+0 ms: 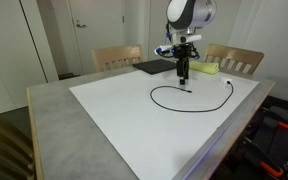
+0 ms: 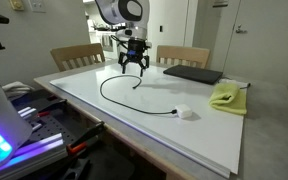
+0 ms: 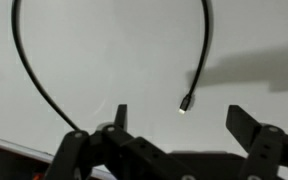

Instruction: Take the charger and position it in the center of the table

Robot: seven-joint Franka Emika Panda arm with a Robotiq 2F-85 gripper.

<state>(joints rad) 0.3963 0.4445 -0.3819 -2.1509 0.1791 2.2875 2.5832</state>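
Note:
The charger [image 1: 153, 96] is a thin black cable lying in an open loop on the white sheet [image 1: 124, 115] that covers most of the grey table [image 1: 52, 110]. In an exterior view its loop [image 2: 102, 90] runs to a small white plug [image 2: 184, 113] near the yellow-green cloth. My gripper [image 1: 183, 72] hangs open just above the loop's far end, also seen in an exterior view [image 2: 134, 68]. In the wrist view the gripper [image 3: 182, 125] has its fingers wide apart with nothing between them. The cable's small plug tip [image 3: 187, 103] lies on the sheet just ahead of the gap.
A flat black pad [image 1: 154, 67] and a yellow-green cloth [image 1: 206, 68] lie at the sheet's far end; the cloth [image 2: 227, 96] sits next to the pad [image 2: 192, 74]. Wooden chairs [image 1: 116, 56] stand behind the table. Equipment [image 2: 24, 120] crowds one side.

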